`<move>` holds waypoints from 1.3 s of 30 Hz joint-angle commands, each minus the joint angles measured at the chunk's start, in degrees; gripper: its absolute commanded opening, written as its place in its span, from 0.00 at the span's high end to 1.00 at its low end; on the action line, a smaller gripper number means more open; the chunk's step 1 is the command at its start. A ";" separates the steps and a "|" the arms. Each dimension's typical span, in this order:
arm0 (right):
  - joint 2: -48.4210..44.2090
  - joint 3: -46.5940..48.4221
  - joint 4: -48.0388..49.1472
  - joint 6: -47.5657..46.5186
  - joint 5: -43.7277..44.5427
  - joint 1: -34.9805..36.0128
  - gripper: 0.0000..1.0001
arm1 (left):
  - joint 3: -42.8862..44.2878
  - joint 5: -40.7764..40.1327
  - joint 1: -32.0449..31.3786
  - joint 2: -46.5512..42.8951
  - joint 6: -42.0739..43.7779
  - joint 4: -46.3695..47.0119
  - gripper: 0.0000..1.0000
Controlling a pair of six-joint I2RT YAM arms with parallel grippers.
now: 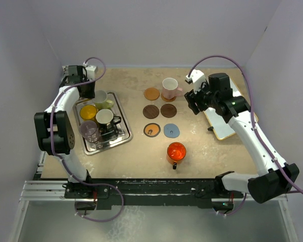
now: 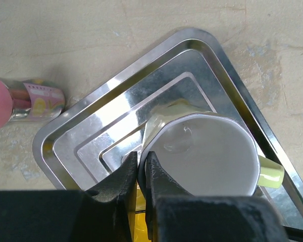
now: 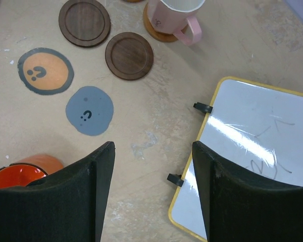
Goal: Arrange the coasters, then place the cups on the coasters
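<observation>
Our left claw (image 2: 143,169) pinches the rim of the pale green cup (image 2: 207,154) in the silver tray (image 2: 50,151). The empty coasters (image 1: 151,111) lie off to its right, so we think it goes that way. Our right claw (image 3: 152,146) is wide, holding nothing.

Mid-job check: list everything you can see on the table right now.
coasters: six; orange, two brown, black-and-orange and grey-blue bare at centre, one under the pink mug.
pink mug: one, on its coaster, far centre.
red-orange mug: one, bare table, near centre.
tray: one, silver, left.
cream-green mug, yellow mug, black mug, clear glass mug: four, on the tray.
bottle: one, pink-capped, beside the tray.
whiteboard: one, yellow-edged, right.
left gripper: shut on the cream-green mug's rim.
right gripper: open, over bare table beside the whiteboard.
</observation>
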 commanded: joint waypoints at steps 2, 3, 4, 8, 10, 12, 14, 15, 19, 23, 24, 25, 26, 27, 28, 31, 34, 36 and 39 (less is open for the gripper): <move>0.13 2.13 2.87 -2.60 -5.70 -0.14 0.34 | 2.71 3.83 0.19 -2.61 -1.46 3.42 0.97; 0.47 2.56 3.02 -2.78 -6.67 -0.12 0.35 | 2.83 4.31 0.19 -3.10 -1.63 3.50 0.97; 0.67 2.88 3.27 -2.89 -7.61 -0.13 0.34 | 3.01 4.69 0.20 -3.48 -1.92 3.48 0.97; 1.55 3.86 5.28 -3.02 -11.14 -0.02 0.34 | 3.45 6.82 0.19 -5.57 -2.72 3.33 0.97; 2.35 4.92 5.48 -3.03 -12.62 0.22 0.33 | 3.73 7.62 0.21 -6.71 -3.37 3.12 0.97; 3.50 5.88 5.45 -2.87 -13.66 0.40 0.33 | 3.72 8.09 0.19 -7.90 -3.85 3.12 0.97; 4.87 7.11 5.14 -2.72 -14.42 0.66 0.33 | 3.78 8.37 0.21 -8.98 -4.17 2.97 0.97; 5.48 7.60 4.95 -2.66 -14.76 0.82 0.33 | 3.82 8.50 0.19 -9.52 -4.37 2.91 0.97; 7.59 8.21 4.87 -2.35 -15.24 1.49 0.33 | 3.81 8.22 0.19 -11.09 -5.49 2.32 0.97; 8.48 7.99 6.14 -1.98 -15.90 2.43 0.32 | 4.27 10.17 0.14 -12.16 -8.34 1.51 0.97; 8.81 8.01 6.46 -1.98 -16.29 2.83 0.32 | 4.54 10.87 0.07 -12.32 -9.16 1.40 0.97; 9.21 8.15 6.78 -1.98 -16.48 3.37 0.32 | 4.89 11.25 -0.23 -12.58 -9.92 1.21 0.97; 9.75 8.34 7.12 -2.01 -16.53 4.03 0.32 | 5.28 11.32 -0.56 -12.62 -10.52 0.97 0.97; 10.31 8.46 7.80 -1.95 -16.52 4.71 0.32 | 5.64 11.29 -1.23 -12.74 -11.07 0.75 0.97; 10.78 8.47 8.75 -1.75 -16.48 5.53 0.32 | 6.00 11.21 -2.10 -12.91 -11.53 0.49 0.97; 12.35 7.73 13.08 -0.59 -16.44 8.03 0.31 | 7.11 10.13 -5.73 -13.16 -12.74 0.08 0.97; 14.30 6.91 17.05 1.29 -17.92 9.91 0.30 | 8.21 8.89 -10.21 -12.80 -13.77 -0.35 0.97; 15.89 6.76 18.71 2.07 -18.43 11.09 0.28 | 8.91 8.97 -12.85 -11.91 -14.97 -0.39 0.97; 17.34 6.72 19.96 3.04 -17.95 12.16 0.27 | 10.32 10.06 -15.47 -10.61 -17.73 -0.28 0.97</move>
